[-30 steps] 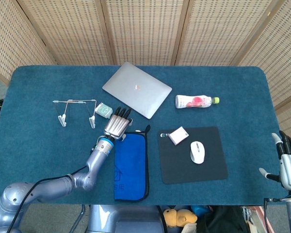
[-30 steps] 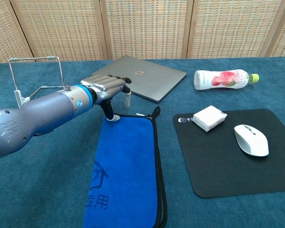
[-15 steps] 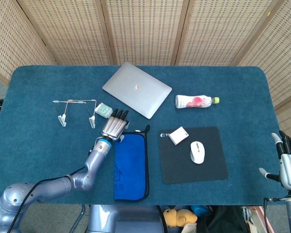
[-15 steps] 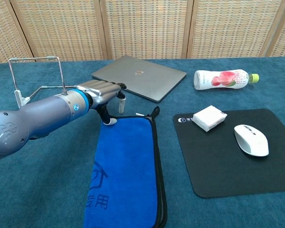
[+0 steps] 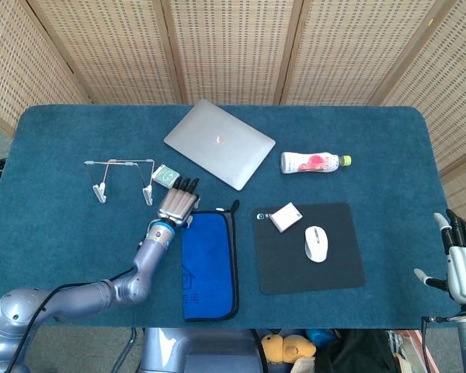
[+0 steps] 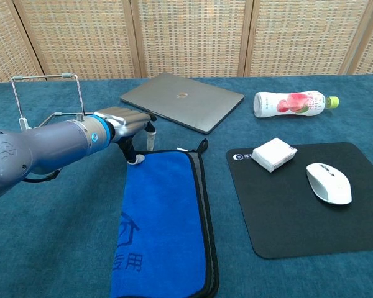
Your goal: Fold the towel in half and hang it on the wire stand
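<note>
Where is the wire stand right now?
In the head view the thin metal wire stand sits on the table's left side, left of the small green box and beyond the left hand.

The near end of the towel (image 6: 161, 230) is cut off by the chest view's bottom edge. The right hand (image 5: 464, 260) is clipped by the head view's right edge, off the table's right edge, and is not shown in the chest view. The small box (image 5: 167, 176) is partly hidden behind the left hand (image 5: 177, 204); its print is too small to be read.
</note>
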Available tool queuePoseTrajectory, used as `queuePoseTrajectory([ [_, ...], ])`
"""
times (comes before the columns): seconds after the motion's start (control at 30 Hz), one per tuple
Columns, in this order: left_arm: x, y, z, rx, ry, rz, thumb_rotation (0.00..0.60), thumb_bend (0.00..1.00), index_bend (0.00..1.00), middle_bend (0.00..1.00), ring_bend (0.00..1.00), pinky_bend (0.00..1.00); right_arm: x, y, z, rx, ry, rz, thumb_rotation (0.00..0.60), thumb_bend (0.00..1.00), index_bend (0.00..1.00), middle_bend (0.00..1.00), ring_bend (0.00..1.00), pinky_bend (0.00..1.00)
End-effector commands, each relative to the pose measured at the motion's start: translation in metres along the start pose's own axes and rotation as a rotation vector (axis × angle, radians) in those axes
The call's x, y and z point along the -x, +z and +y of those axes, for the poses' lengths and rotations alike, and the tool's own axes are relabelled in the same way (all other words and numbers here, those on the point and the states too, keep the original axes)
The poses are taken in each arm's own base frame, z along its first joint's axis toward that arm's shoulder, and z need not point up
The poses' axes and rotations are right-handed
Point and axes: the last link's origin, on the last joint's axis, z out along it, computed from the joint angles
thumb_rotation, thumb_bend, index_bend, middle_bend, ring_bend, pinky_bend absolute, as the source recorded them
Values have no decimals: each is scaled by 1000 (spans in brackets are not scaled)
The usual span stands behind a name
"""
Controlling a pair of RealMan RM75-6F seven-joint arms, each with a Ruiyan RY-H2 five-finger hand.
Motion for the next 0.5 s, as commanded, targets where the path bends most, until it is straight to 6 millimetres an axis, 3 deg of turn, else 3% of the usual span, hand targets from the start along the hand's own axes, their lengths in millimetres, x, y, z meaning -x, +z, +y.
queuePoseTrajectory([
  [0.03,-4,-1,-1,5,-14,9,600,323,423,0,0,0,0,0,0,-1,0,-1,600,0,0,0,0,0],
  [0.5,-14,-11,-13,5,-13,-8,600,323,417,0,0,0,1,-1,-2,-7,0,-2,600,0,0,0,0,0],
])
